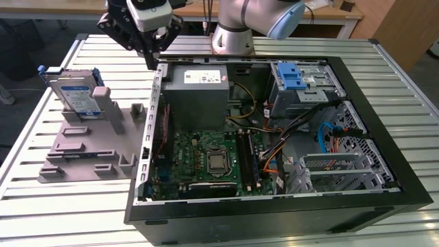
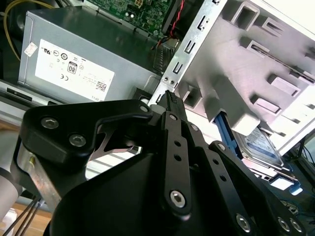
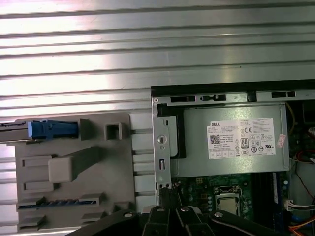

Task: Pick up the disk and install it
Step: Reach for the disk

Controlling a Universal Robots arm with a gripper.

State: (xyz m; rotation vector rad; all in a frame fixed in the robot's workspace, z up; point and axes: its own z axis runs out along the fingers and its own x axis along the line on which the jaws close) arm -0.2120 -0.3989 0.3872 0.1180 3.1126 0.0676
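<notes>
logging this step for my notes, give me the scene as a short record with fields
gripper: shut, holding nothing, over the computer case side wall near the power supply
disk: upright in the grey fixture, on the exterior view's left of the case, apart from the gripper
computer case: open, lying on the slatted table
task state: disk not yet picked up

Silver, blue-framed disk (image 1: pixel 74 96) with white-and-blue label (image 1: pixel 79 104); grey holder (image 1: pixel 82 154); black case (image 1: pixel 274 221).
</notes>
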